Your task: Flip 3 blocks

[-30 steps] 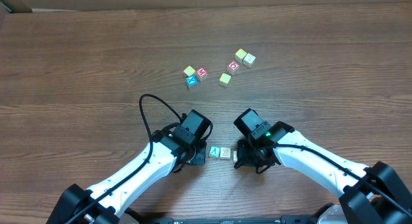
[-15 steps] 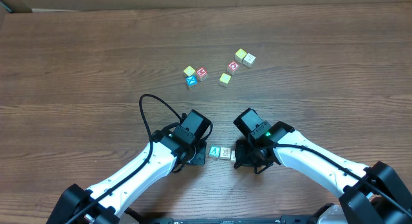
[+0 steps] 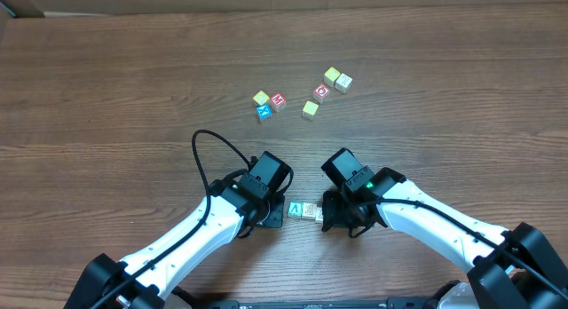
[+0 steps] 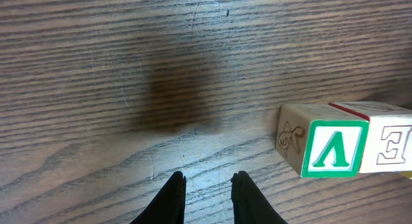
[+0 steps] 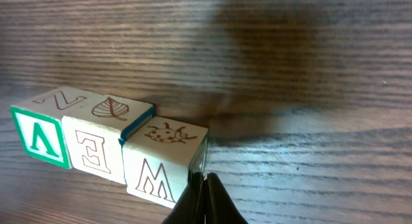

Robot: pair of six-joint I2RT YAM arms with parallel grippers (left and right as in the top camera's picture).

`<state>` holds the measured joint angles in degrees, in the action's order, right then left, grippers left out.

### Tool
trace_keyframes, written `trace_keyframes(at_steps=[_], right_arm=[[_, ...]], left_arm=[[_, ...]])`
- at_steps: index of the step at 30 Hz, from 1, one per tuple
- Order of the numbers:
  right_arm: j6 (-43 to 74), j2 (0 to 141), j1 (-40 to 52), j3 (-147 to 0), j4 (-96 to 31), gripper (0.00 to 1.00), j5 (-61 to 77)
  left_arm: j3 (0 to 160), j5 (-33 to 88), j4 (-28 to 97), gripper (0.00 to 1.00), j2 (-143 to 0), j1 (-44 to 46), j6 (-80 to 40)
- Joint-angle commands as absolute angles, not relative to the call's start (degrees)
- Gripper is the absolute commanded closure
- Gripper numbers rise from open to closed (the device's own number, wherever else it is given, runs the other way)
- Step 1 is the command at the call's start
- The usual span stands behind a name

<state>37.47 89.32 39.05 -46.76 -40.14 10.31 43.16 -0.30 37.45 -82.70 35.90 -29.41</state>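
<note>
Near the front of the tabletop (image 3: pixel 106 69), between the two tools, logged the three blocks (image 3: pixel 306 211) lying in one touching row: green-faced block (image 5: pixel 38 139) at the left-arm end, middle block (image 5: pixel 96 153) with a leaf drawing on top, end block (image 5: pixel 161 171) with a ladybird on top nearest the right arm. Found right tool (image 5: pixel 205 184) pressed together to a single point, holding nothing, set against the lower outer corner of the end block; judged as a closed-tip push, meant to slide that cube left against the row rather than lift it. Found left tool (image 4: pixel 207 180) low over bare wood near the green-faced block, fingers slightly parted with nothing between; read as a backstop against the row sliding, or simply as waiting its turn. Could not resolve any tilt of the end block from overhead, too small there; looks possibly flat in the wrist view. Noted a scatter of other cubes (image 3: pixel 310 108) well apart toward the far side, with yellow, red and blue tops, out of either arm's path. Noted black cable (image 3: pixel 209 154) looping off the left arm, clear of the row. Main hindrance as judged: touching faces, so expect to nudge the neighbour when tipping any one block.
</note>
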Motion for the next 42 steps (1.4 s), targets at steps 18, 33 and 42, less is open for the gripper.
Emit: trace_keyframes(at_steps=[18,33,42], right_arm=[[37.7,86.1,39.3,-47.7,-42.2,0.96,3.7],[47.4,76.4,49.8,-44.0,-43.8,0.96,9.3],[62.5,77.8,54.3,-39.9,-36.6,0.96,9.1]], left_arm=[[43.0,1.6,37.4,0.8,-82.8,35.6,-28.3],[43.0,1.6,37.4,0.8,-82.8,35.6,-28.3],[43.0,2.6,37.4,0.8,-82.8,35.6,-28.3]])
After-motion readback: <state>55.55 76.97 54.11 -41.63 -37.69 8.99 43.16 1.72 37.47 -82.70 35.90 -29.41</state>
